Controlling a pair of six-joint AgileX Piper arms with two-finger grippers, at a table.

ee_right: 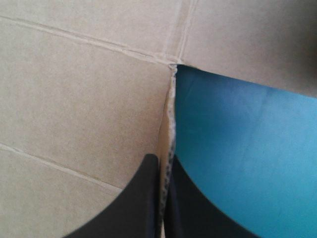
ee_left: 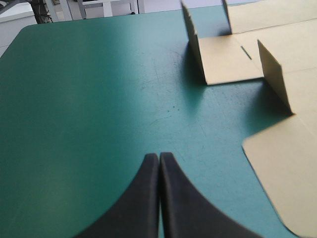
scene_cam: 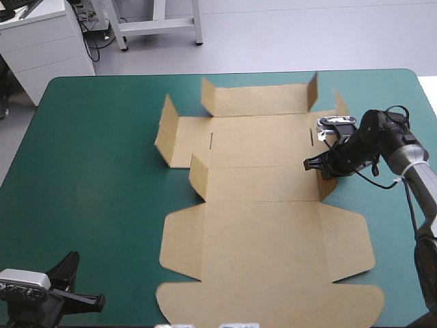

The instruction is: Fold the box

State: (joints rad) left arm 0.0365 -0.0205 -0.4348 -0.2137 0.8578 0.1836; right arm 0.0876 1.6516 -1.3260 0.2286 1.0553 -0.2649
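Two hands: right hand (ee_right: 162, 161) pinching box (scene_cam: 266, 225) flap edge at 3 o'clock; left hand (ee_left: 159, 156) closed, empty, at 7 o'clock. I'm judging board light, stiff: gripping edges best.

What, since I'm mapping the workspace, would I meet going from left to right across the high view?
First the left claw, shut, at the table's near left corner → the box, its left flaps raised → the right claw, shut on the box's right flap.
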